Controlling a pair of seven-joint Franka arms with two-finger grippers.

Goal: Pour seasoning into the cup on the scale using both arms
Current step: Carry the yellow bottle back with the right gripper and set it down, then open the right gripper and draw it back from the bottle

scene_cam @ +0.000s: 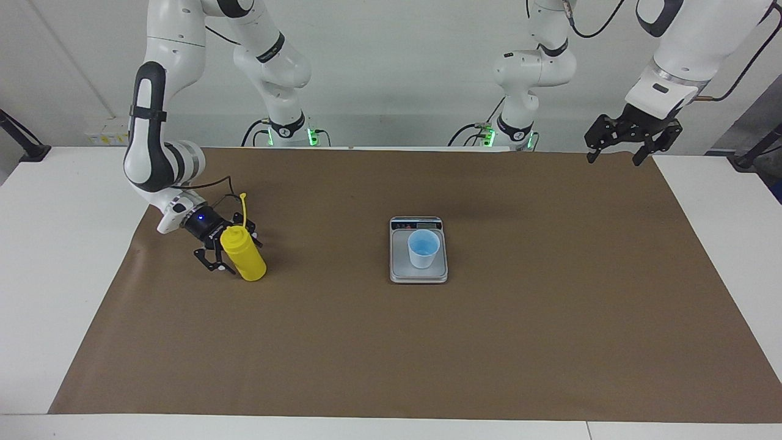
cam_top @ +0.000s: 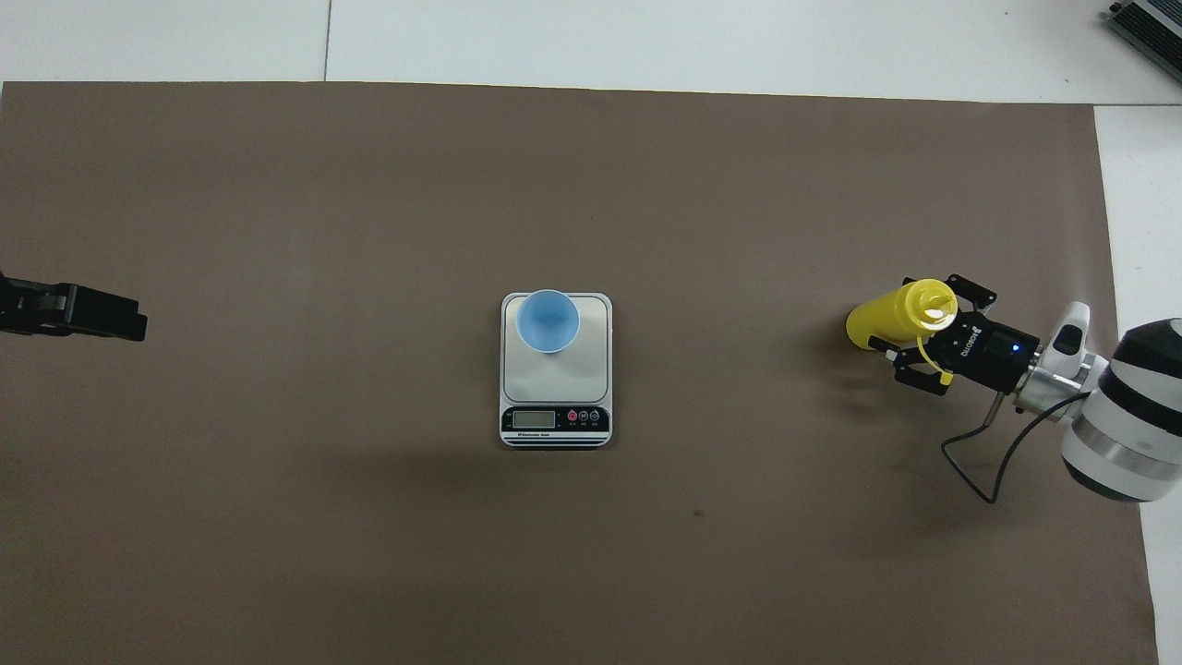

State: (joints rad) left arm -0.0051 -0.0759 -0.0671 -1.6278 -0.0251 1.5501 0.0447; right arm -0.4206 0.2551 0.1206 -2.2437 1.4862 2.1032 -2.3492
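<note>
Presently the right gripper [scene_cam: 227,250] has its fingers [scene_cam: 214,266] spread either side of the seasoning bottle [scene_cam: 243,253], which stands on the brown surface [scene_cam: 391,342] toward the right arm's end; whether they press it cannot be told. At the surface's centre sits the scale [scene_cam: 418,250], the cup [scene_cam: 423,248] upright on its plate, roughly 3 o'clock of the bottle in the facing view. The left gripper [scene_cam: 616,148] waits, fingers parted and empty, above the surface's left-arm end.
</note>
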